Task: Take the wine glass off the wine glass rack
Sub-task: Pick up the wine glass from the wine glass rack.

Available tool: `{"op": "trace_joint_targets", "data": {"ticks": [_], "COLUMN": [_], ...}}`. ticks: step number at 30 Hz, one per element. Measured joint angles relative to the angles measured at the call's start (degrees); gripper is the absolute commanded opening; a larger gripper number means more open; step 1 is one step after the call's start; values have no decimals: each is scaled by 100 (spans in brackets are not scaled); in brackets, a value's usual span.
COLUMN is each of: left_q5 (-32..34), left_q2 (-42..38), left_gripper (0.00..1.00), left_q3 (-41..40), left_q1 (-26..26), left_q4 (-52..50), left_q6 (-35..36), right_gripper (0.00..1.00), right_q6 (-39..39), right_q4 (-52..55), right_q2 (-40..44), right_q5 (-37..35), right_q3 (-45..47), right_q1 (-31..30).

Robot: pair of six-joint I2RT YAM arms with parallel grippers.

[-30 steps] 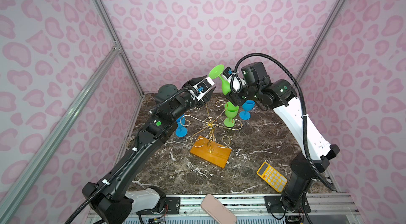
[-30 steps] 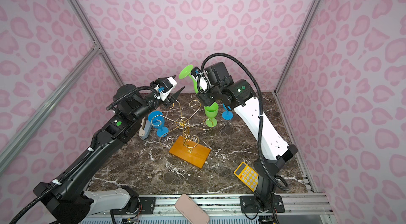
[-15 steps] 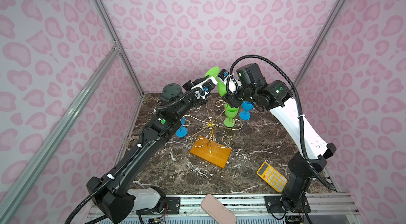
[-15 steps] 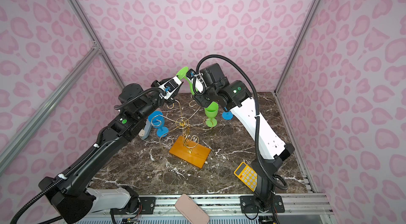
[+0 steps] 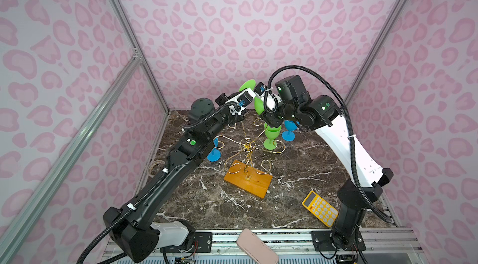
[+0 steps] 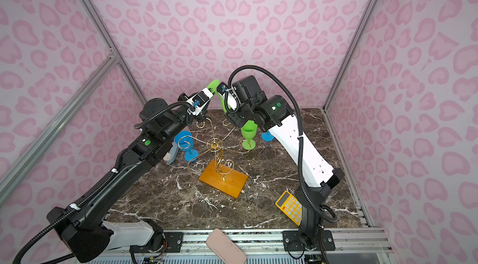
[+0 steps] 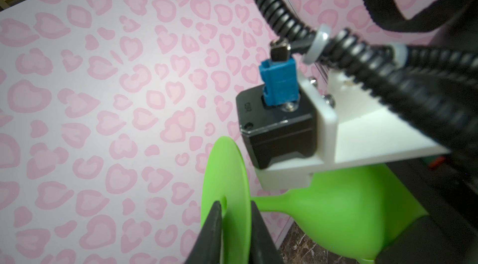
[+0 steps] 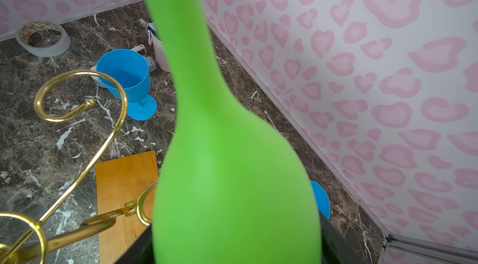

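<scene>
- Green wine glass (image 5: 258, 107) aloft above the far side of the wine glass rack (image 5: 248, 181), clear of the gold wire; tilted, round foot uppermost and toward the back wall, bowl lower.
- Gripped at the bowl by the right gripper (image 8: 236, 247), with black fingers (image 8: 336, 247) against the bowl's sides in the right wrist view.
- Straddled at the foot by the left gripper (image 7: 235, 207): one dark finger on each face of the green disc, gap narrow; real pressure on the disc impossible to tell.
- Rack upright near the middle of the dark marble tabletop (image 5: 207, 205), orange-brown base flat on the stone.
- Second green glass (image 5: 271, 133) upright on the tabletop, just beside a scroll arm, below the right wrist.
- Blue glass (image 6: 181, 145) upright at the rack's left, next to the left arm; another blue glass (image 5: 288, 135) just behind the second green one.
- Yellow calculator (image 5: 320, 209) near the right arm's base, well apart from the rack.
- Tape roll (image 8: 51, 50) by the wall; flat pink object (image 5: 256, 247) on the front rail.
</scene>
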State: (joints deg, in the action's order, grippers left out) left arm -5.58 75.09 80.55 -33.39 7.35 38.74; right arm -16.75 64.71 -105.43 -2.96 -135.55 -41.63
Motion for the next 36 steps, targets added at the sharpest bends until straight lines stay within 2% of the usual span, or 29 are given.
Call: {"op": "trace_joint_targets", "data": {"ticks": [4, 8, 11, 15, 25, 36], "left_q5": [33, 249, 354, 413, 424, 514], "left_q2": [0, 7, 11, 11, 22, 33], "left_gripper": [13, 3, 3, 3, 3, 3], "left_q3": [7, 7, 7, 7, 26, 133], "left_q1": [2, 17, 20, 17, 0, -4], "left_q4": [4, -13, -33, 13, 153, 345], "left_q6": [-15, 46, 68, -28, -586, -1156], "right_gripper": [45, 50, 57, 77, 93, 97], "right_q6": [2, 11, 11, 50, 157, 457], "right_q4": [7, 4, 13, -13, -407, -1567], "right_q2": [0, 9, 33, 57, 520, 1725], "right_q5": [0, 0, 2, 28, 127, 570], "right_q3": [-20, -31, -33, -33, 358, 1665], "right_q1": [-11, -37, -52, -63, -63, 146]}}
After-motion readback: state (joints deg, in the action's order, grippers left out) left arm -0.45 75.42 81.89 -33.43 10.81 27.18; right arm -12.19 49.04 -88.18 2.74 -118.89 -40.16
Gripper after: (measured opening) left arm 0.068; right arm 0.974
